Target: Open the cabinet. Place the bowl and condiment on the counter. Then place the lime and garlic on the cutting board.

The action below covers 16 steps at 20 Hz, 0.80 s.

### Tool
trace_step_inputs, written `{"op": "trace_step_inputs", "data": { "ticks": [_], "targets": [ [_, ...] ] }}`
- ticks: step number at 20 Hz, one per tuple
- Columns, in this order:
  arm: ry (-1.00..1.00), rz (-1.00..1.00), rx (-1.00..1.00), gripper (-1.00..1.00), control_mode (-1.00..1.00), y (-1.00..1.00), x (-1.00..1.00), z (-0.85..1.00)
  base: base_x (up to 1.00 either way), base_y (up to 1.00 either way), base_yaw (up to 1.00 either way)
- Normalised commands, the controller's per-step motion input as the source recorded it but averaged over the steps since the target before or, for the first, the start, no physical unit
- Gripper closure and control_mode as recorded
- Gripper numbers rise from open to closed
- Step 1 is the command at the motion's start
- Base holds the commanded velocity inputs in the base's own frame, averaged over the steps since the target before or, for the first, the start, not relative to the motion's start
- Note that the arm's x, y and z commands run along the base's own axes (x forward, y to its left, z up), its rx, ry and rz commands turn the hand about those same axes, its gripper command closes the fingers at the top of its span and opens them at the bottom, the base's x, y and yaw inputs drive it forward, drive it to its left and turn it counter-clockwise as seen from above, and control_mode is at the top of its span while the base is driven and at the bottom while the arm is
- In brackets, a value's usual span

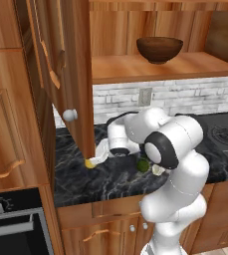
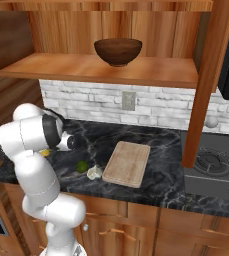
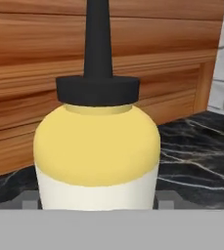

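Note:
The cabinet stands open, its left door (image 1: 70, 74) swung out over the counter. A dark brown bowl (image 1: 159, 49) (image 2: 118, 51) sits on the cabinet shelf. The condiment (image 3: 98, 146), a yellow and white bottle with a black nozzle, stands upright on the black marble counter (image 1: 80, 182) by the left door. My gripper (image 3: 98, 200) (image 1: 98, 157) is low at the bottle, open, one fingertip (image 3: 30, 200) on each side of it. The lime (image 1: 143, 165) (image 2: 81, 166) and garlic (image 1: 158, 170) (image 2: 94, 173) lie on the counter just left of the wooden cutting board (image 2: 128, 163).
The left door's round knob (image 1: 69, 115) hangs well above the bottle. The right door (image 2: 206, 85) juts out over the counter beside the stove (image 2: 211, 165). An oven (image 1: 16, 224) sits low at the left. A brick backsplash with an outlet (image 2: 128, 100) runs behind.

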Motion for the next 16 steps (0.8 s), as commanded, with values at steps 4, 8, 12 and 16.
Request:
{"op": "trace_step_inputs", "data": {
  "ticks": [4,8,12,16],
  "targets": [
    [-0.01,0.04,0.00,-1.00,-1.00,0.00,-0.11,0.05,0.00,0.00,0.00],
    [0.00,0.00,0.02,-1.00,-1.00,0.00,-0.15,0.32,0.00,0.00,0.00],
    [0.00,0.00,0.09,-1.00,-1.00,-0.16,-0.28,0.69,0.00,0.00,0.00],
    [0.00,-0.01,0.06,-1.00,-1.00,-0.27,-0.49,0.86,0.00,0.00,0.00]
  ]
}}
